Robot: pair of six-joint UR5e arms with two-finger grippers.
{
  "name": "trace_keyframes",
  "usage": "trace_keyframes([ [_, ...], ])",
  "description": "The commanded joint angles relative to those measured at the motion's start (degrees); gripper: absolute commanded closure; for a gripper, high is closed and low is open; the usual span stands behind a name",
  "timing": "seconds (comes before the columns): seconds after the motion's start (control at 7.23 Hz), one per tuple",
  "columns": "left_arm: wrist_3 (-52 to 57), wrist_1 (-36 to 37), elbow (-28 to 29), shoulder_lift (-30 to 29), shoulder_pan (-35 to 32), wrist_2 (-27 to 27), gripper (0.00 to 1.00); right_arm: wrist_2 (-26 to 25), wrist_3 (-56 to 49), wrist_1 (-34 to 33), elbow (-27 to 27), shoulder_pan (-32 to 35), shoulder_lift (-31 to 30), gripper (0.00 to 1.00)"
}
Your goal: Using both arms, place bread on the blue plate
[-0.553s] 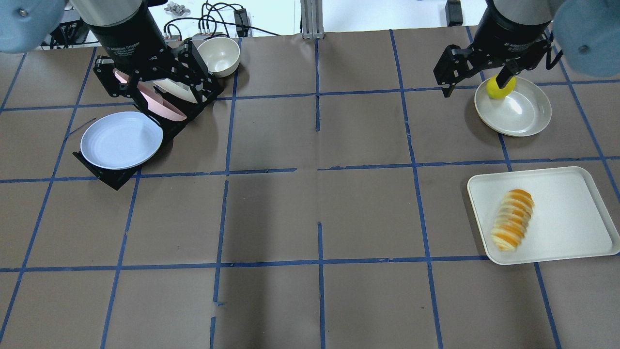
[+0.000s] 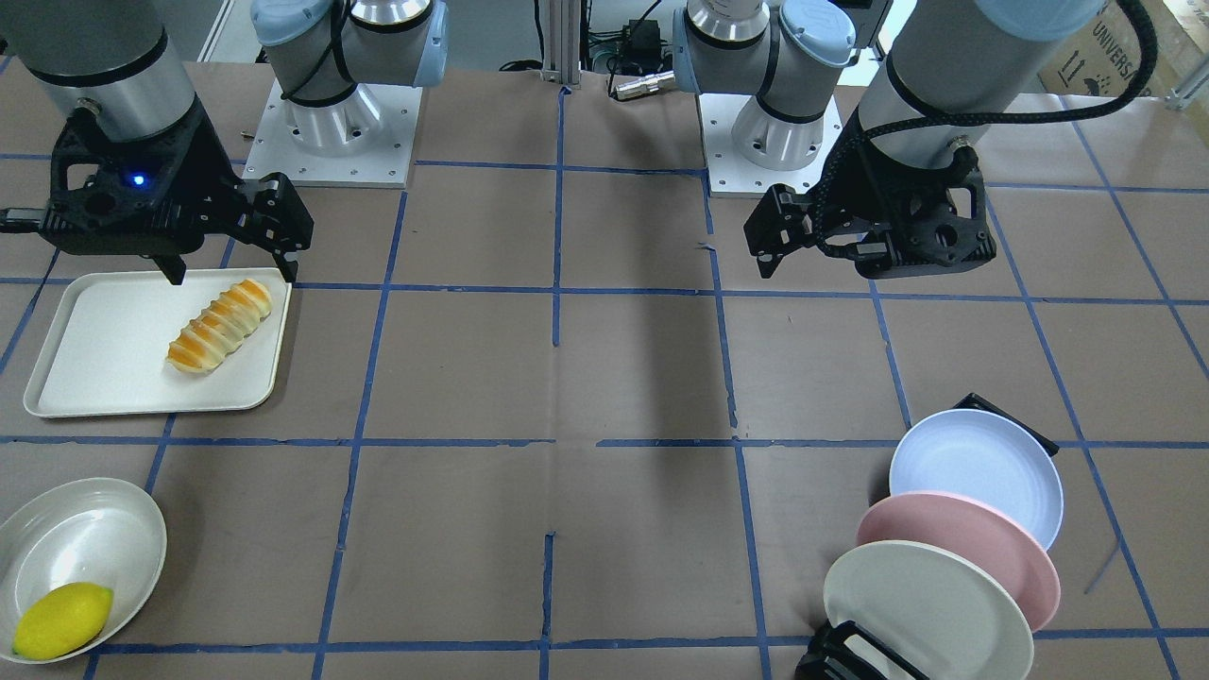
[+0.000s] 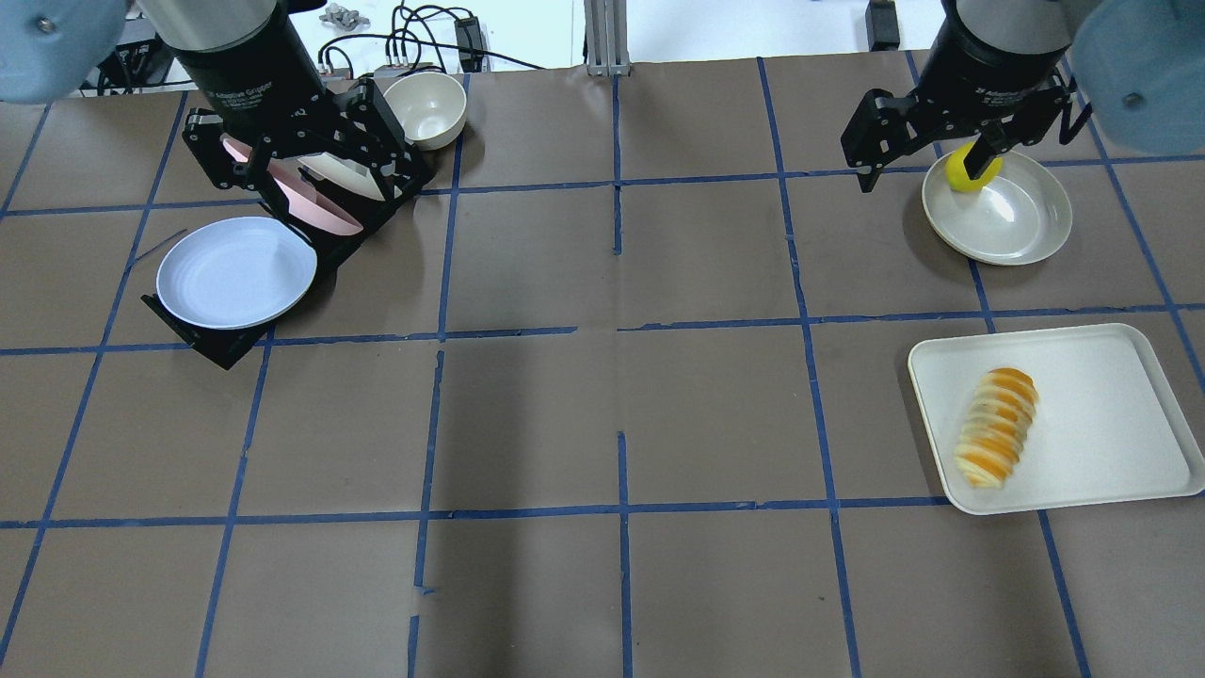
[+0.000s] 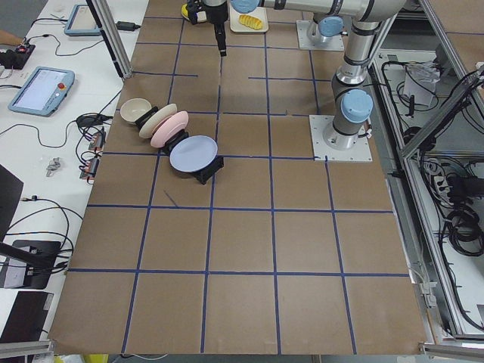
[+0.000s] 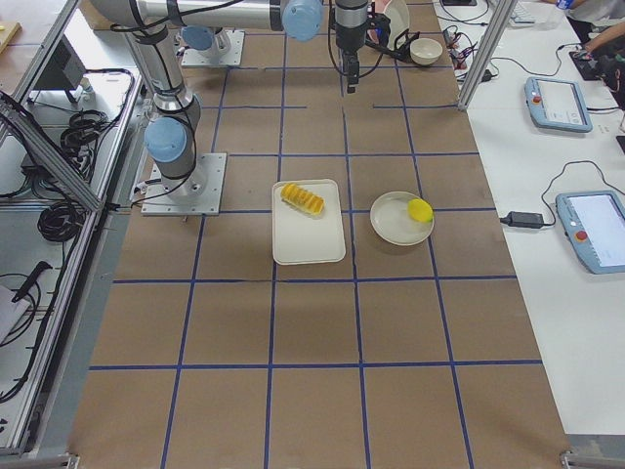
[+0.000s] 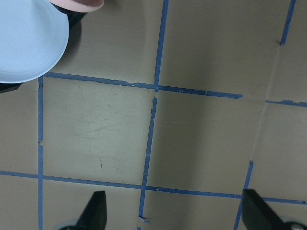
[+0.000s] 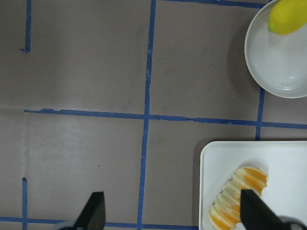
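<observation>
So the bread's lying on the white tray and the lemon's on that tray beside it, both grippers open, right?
Not quite. The lemon sits in the cream-white dish, apart from the white tray, as the exterior front-facing view shows. The bread does lie on that tray, and the left gripper and right gripper are open.

Brown table (image 3: 527,424), blue tape grid: white tray (image 3: 1111,395), shallow dish (image 3: 1012,221), black rack (image 3: 221,347), small bowl (image 3: 428,105).
</observation>
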Motion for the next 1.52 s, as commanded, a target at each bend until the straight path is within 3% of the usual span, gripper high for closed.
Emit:
trace_keyframes([
  [0.0, -0.06, 0.00, 0.06, -0.07, 0.00, 0.08, 0.00, 0.73, 0.15, 0.27, 0.18, -0.08, -0.14, 0.00],
  [0.41, 0.20, -0.35, -0.21, -0.25, 0.26, 0.96, 0.00, 0.65, -0.28, 0.54, 1.31, -0.08, -0.66, 0.00],
  [0.55, 4.82, 0.26, -0.12, -0.51, 2.35, 2.44, 0.00, 0.12, -6.90, -0.59, 3.15, -0.25, -0.58, 0.02],
  [0.69, 16.26, 0.53, -0.03, -0.60, 7.94, 2.80, 0.00, -0.32, -14.80, -6.17, 7.95, -1.91, -0.49, 0.05],
  [0.83, 20.73, 0.62, 0.58, -1.73, 14.44, 2.28, 0.00, -1.63, -16.53, -13.45, 15.92, -5.14, -1.97, 0.05],
  [1.11, 34.75, 2.62, 2.25, -5.15, 22.99, -1.04, 0.00, -1.29, -16.29, -32.33, 36.46, -12.26, -6.36, 0.05],
  [1.24, 39.62, 4.03, 3.12, -8.56, 26.60, -1.58, 0.00, -0.59, -15.85, -37.90, 42.13, -15.08, -8.03, 0.06],
  [1.38, 46.19, 6.83, 4.44, -12.86, 30.11, -1.68, 0.00, -0.41, -14.54, -38.48, 42.97, -17.20, -7.61, 0.07],
])
